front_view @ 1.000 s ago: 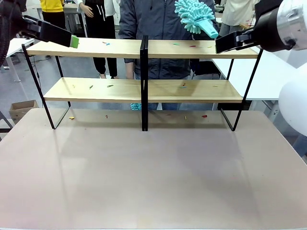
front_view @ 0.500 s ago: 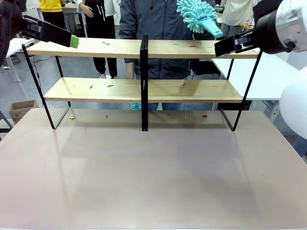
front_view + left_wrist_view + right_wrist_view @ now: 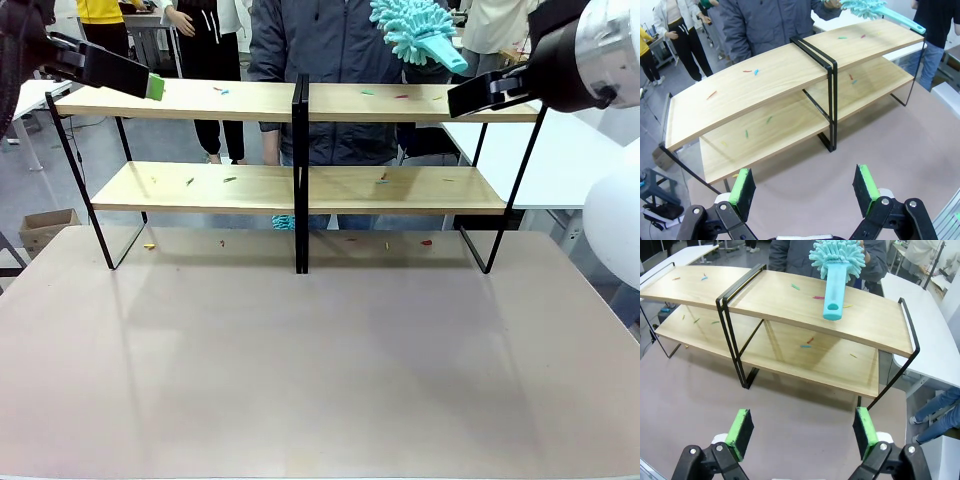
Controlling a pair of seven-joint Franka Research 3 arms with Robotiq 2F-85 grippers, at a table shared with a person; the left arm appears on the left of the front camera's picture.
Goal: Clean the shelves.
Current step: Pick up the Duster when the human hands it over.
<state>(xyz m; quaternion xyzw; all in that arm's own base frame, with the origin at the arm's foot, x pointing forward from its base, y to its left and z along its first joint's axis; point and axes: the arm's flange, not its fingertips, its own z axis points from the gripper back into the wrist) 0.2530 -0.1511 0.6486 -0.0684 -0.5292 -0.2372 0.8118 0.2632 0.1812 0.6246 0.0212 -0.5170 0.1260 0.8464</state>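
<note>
Black left end effector [image 3: 803, 180] and right end effector [image 3: 801, 427], green pads [image 3: 743, 190], apparently bolted linkages [image 3: 715, 452], white right arm [image 3: 612, 40]

- Two matching two-tier shelves [image 3: 220, 102]: thin black metal frames, matt; long light-wood boards, smooth, with faint grain.
- Fluffy teal duster [image 3: 412, 25], at 1 o'clock in the front view: shaggy cloth head, smooth plastic handle.
- Pale grey-pink tabletop [image 3: 320, 380]: smooth, with a satin sheen.
- Left gripper [image 3: 805, 187] and right gripper [image 3: 802, 432]: matt black fingers, with matt green pads [image 3: 743, 187].
- Brown cardboard box [image 3: 45, 228], at 9 o'clock: dull.

Two shelves [image 3: 190, 100], four boards [image 3: 400, 190] in all. Two dusters [image 3: 412, 25]. Two grippers: left gripper [image 3: 805, 184], right gripper [image 3: 802, 427]. Coloured scraps [image 3: 425, 242]: many, uncounted.
</note>
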